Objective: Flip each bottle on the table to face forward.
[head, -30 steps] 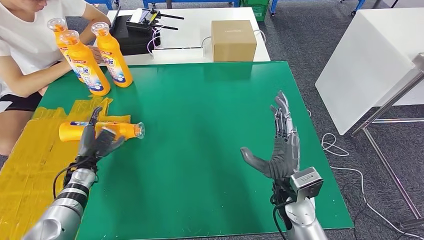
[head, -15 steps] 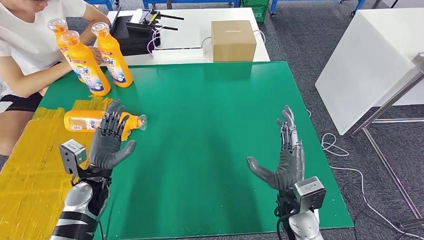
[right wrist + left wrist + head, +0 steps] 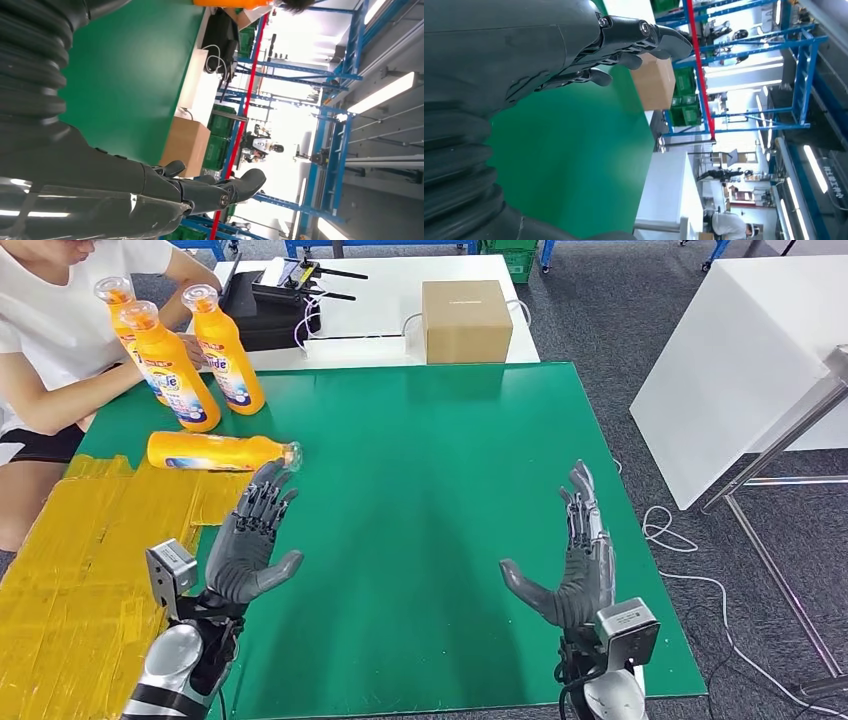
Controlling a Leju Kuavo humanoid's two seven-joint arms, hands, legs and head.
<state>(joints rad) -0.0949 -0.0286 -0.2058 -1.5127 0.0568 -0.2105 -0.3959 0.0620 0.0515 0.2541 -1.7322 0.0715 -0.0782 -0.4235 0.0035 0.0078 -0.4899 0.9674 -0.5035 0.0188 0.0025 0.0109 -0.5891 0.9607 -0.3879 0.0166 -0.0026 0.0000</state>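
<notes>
Green table (image 3: 420, 490) beside white benches (image 3: 740, 350)

Both silver arms end in dark grey hands, left hand (image 3: 247, 545) and right hand (image 3: 572, 575), with ribbed grey cuffs, black cables, and what looks like a boxy wrist camera (image 3: 627, 629).

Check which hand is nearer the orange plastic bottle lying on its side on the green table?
Left. The left hand hovers open high above the table, well clear of the lying orange plastic bottle. The right hand is open far across the green table.
</notes>
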